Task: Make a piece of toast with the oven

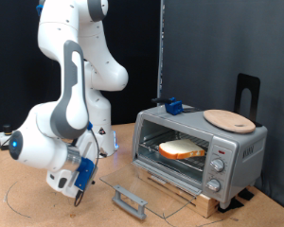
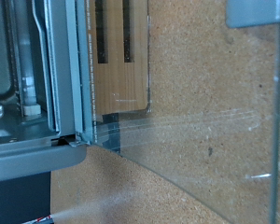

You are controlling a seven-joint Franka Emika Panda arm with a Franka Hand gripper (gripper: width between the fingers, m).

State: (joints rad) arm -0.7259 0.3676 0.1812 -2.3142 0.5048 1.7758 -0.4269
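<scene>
One white arm first, bent low over the surface at the exterior view's left, its tool end close to the oven door. Next down in size, the oven at the exterior view's right, raised on a slatted wooden base, probably to lift it clear of the surface and let the door drop fully. Glass door swung all the way down and lying near flat, handle out at the front edge nearest the arm; opened that way to give access to the rack, by the look of it. Same door filling the wrist view, with the base seen through the glass and the handle at one corner. Round light-wood plate parked on the oven roof, bare, likely out of the way after unloading. Then the piece of toast, lying flat on the wire rack inside the oven cavity, so loading judged done, door not yet shut. Smallest, the tool: hanging just above the surface, near the door handle but not touching it, nothing seen between the fingers. Fingers absent from the wrist view and too small and blurred in the exterior view, so cannot tell whether spread or pressed together.
</scene>
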